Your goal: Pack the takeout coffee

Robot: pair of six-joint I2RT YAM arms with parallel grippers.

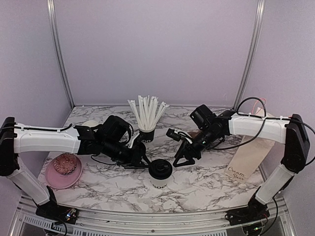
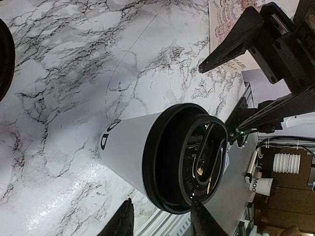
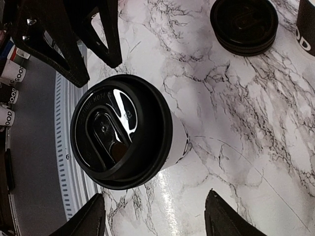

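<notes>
Arms reach inward from both sides, and we see them meet low over the marble table (image 1: pixel 211 184), forearms close to level and wrists tipped down toward one lidded coffee cup (image 1: pixel 160 176). The left pincer (image 1: pixel 142 161) comes in from the cup's left. Its two fingers (image 2: pixel 125 221) stand apart, and the cup sits just ahead of their tips, touched by neither. The right pincer (image 1: pixel 180 160) mirrors it from the other side. Its fingers (image 3: pixel 224 216) are spread wide, and the cup again sits just ahead of the gap, clear of both tips.

We find the cup upright on the table between the two pincers, a little nearer the arm bases than either, and held by nothing. Its black lid (image 3: pixel 120 130) is seated on the rim, and black lettering (image 2: pixel 109 133) shows near the base.

Behind the left pincer, toward the back wall, stands a black cup of white straws (image 1: pixel 146 133). From the right wrist we see a spare black lid (image 3: pixel 243 24) lying flat well beyond the coffee cup. A paper bag (image 1: pixel 251 157) stands by the right forearm, and a pink plate (image 1: pixel 55 180) lies below the left forearm.
</notes>
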